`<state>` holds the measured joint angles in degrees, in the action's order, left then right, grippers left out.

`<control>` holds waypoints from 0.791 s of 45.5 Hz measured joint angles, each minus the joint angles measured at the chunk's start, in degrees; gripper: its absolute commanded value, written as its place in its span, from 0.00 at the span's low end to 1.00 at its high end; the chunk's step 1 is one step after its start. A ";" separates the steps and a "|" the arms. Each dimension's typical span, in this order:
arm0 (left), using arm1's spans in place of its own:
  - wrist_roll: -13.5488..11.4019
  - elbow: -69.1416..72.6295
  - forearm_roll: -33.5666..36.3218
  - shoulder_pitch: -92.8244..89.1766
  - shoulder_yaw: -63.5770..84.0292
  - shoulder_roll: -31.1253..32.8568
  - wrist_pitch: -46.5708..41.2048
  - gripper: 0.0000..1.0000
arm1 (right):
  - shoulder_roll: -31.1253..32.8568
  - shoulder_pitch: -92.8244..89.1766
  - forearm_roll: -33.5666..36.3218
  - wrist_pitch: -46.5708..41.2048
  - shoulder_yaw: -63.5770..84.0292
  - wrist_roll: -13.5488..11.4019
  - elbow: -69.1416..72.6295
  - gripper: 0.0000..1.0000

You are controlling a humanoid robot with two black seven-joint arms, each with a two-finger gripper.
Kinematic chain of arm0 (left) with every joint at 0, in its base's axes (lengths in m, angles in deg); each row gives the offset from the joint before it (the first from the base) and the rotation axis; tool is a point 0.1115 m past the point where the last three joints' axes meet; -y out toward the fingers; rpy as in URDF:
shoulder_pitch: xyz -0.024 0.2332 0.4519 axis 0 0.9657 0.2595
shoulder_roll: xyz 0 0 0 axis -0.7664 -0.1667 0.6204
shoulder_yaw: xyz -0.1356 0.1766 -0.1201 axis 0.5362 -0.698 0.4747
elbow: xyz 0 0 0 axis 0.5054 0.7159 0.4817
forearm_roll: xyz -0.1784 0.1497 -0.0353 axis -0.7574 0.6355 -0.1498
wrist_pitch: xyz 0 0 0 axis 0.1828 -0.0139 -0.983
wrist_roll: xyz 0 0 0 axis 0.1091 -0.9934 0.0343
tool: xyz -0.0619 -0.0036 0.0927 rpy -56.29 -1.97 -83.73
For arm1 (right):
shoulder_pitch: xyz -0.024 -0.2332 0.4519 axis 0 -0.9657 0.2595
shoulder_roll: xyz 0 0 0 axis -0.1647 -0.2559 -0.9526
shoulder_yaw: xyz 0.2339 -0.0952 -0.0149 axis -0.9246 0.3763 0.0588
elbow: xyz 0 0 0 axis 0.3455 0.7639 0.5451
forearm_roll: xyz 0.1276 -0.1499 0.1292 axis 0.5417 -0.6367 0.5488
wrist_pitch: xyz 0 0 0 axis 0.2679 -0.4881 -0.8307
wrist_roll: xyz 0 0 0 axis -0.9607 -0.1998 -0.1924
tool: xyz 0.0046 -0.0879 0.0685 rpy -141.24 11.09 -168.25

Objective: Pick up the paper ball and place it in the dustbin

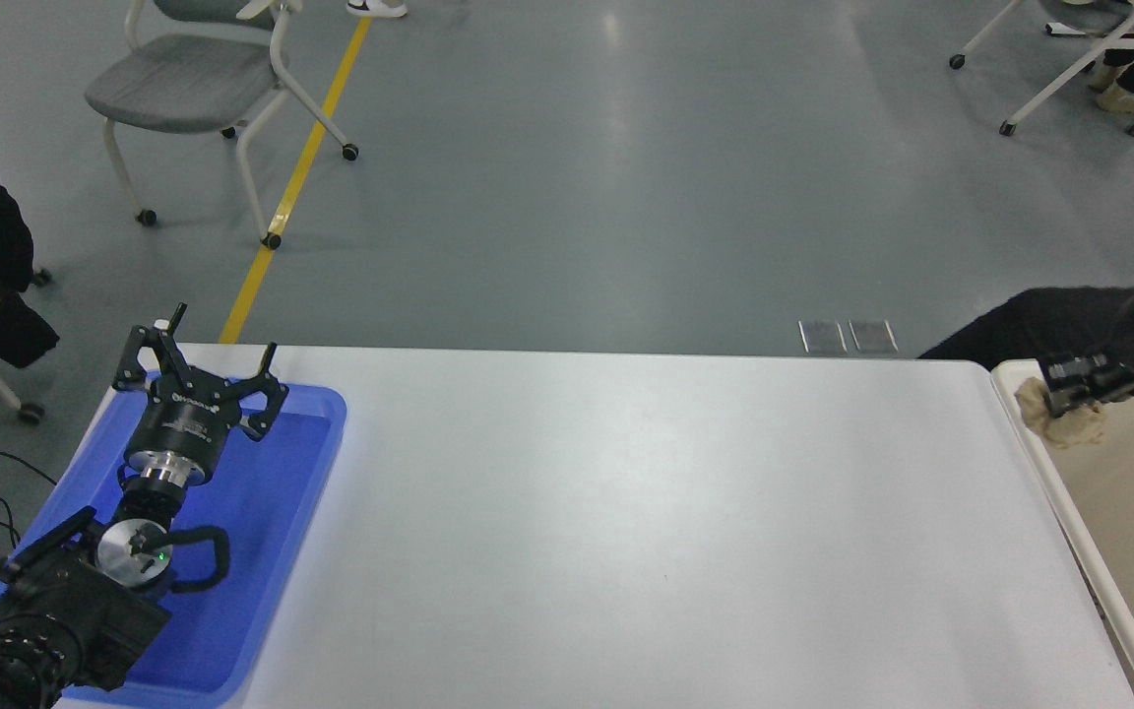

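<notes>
Head view: blue tray (pixel 272 551) under left tool (pixel 201 379).

My right gripper (pixel 1069 379) holds the paper ball (pixel 1059 418) over the dustbin (pixel 1069 512) — its far left corner, just off the tabletop's (pixel 626 512) right edge. My left gripper (pixel 195 379) hangs over the tray (pixel 282 512) — far left of the tabletop.

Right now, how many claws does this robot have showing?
2. The left claw hangs open over the blue tray; the right claw holds the paper ball above the dustbin.
</notes>
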<state>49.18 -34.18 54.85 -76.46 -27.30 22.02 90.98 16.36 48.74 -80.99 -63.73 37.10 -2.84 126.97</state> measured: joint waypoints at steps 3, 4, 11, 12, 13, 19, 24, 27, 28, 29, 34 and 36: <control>0.00 0.02 0.00 0.00 0.00 -0.01 0.00 1.00 | -0.57 1.85 0.73 -0.46 1.62 -0.01 0.76 0.00; 0.00 0.02 0.00 0.00 0.00 -0.01 0.00 1.00 | -0.67 2.30 0.92 -0.61 2.26 -0.02 0.91 0.00; 0.00 0.05 0.00 0.00 0.00 -0.02 0.00 1.00 | -0.89 4.45 1.56 -1.70 5.42 -0.03 0.71 0.00; 0.00 0.05 0.00 0.01 0.00 -0.02 0.00 1.00 | -0.74 4.69 1.60 -1.83 6.07 -0.03 0.10 0.00; 0.00 0.05 0.00 0.01 0.00 -0.02 0.00 1.00 | -0.53 4.82 1.62 -1.88 6.53 -0.04 -0.37 0.00; 0.00 0.04 0.00 0.01 0.00 -0.02 0.00 1.00 | 1.81 3.14 1.12 -2.23 8.72 0.07 -5.21 0.00; 0.00 0.03 0.00 0.01 0.00 -0.02 0.00 1.00 | 4.34 -0.94 0.22 -1.99 9.33 0.29 -11.54 0.00; 0.00 0.04 0.00 0.02 0.00 -0.02 0.00 1.00 | 5.87 -3.92 -0.12 -1.58 9.05 0.36 -15.48 0.00; 0.00 0.03 0.00 0.02 0.00 -0.02 0.00 1.00 | 6.74 -5.48 -0.23 -1.29 8.66 0.41 -17.29 0.00; 0.00 0.05 0.00 0.01 0.00 -0.02 0.00 1.00 | 7.19 -6.83 -0.28 -1.02 8.21 0.46 -18.80 0.00; 0.00 0.05 0.00 0.01 -0.01 -0.01 0.00 1.00 | 9.27 -16.26 -0.64 1.38 3.83 0.50 -27.31 0.00; 0.00 0.05 0.00 0.01 -0.02 -0.02 0.00 1.00 | 9.85 -20.68 -0.73 2.65 1.24 0.55 -30.58 0.00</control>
<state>49.19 -34.14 54.85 -76.45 -27.32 22.00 90.98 26.22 28.05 -81.72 -61.08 38.35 -2.29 96.39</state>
